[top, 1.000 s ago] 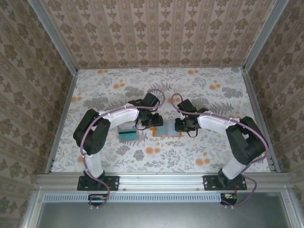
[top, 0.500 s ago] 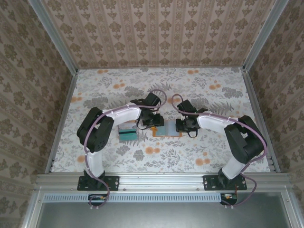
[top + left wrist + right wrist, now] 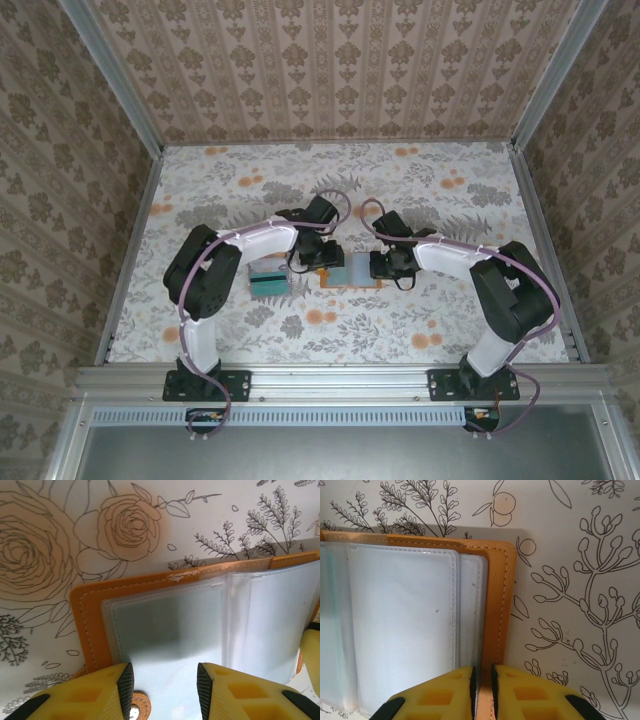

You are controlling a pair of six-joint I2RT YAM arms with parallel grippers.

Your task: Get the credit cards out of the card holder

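Note:
The card holder (image 3: 355,272) lies open on the flowered table between the two arms, orange-tan at the rim and pale grey-blue inside with clear sleeves. In the left wrist view my left gripper (image 3: 165,687) hangs open just over the holder's (image 3: 90,625) left half, where a pale blue-green card (image 3: 165,630) shows in the sleeve between the fingers. My right gripper (image 3: 482,680) is shut on the holder's orange right rim (image 3: 497,605). A small stack of credit cards (image 3: 268,283), teal on top, lies on the table left of the holder.
Patterned walls and metal rails (image 3: 130,250) enclose the table on three sides. Open table surface lies behind the arms and in front of the holder. Both arm bases stand on the near rail (image 3: 340,378).
The left arm has edged slightly down toward the holder. The right arm has barely shifted, and both grippers keep the same opening.

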